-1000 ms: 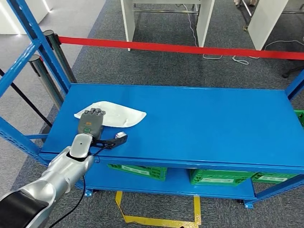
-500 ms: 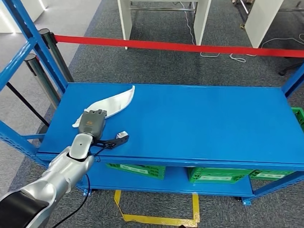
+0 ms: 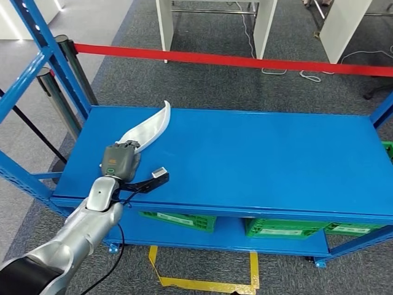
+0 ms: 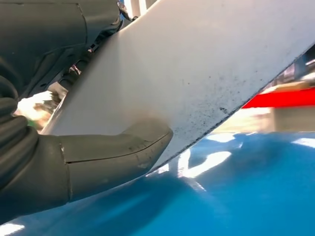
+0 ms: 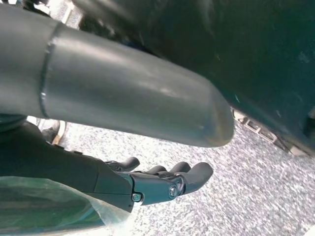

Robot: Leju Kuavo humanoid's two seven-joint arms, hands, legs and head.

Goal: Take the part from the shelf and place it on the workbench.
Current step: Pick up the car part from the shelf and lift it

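The part (image 3: 149, 125) is a thin, curved white sheet-like piece. My left hand (image 3: 120, 161) grips its near end above the left side of the blue shelf (image 3: 260, 160). The part stands tilted up, its far tip raised off the shelf surface. In the left wrist view the white part (image 4: 208, 64) lies pressed between my thumb (image 4: 111, 157) and the darker fingers, with the blue shelf (image 4: 230, 196) just beneath. My right hand (image 5: 159, 182) hangs over grey carpet, fingers apart and holding nothing.
Blue shelf uprights (image 3: 51, 55) rise at the left, with two metal stanchion posts (image 3: 58, 101) beside them. A red barrier tape (image 3: 231, 61) runs behind the shelf. Green crates (image 3: 178, 220) sit on the lower tier. White table legs (image 3: 164, 27) stand beyond the tape.
The part lay flat on the shelf one second ago; my left hand has closed on it and tipped it up, so its far end now points away and upward.
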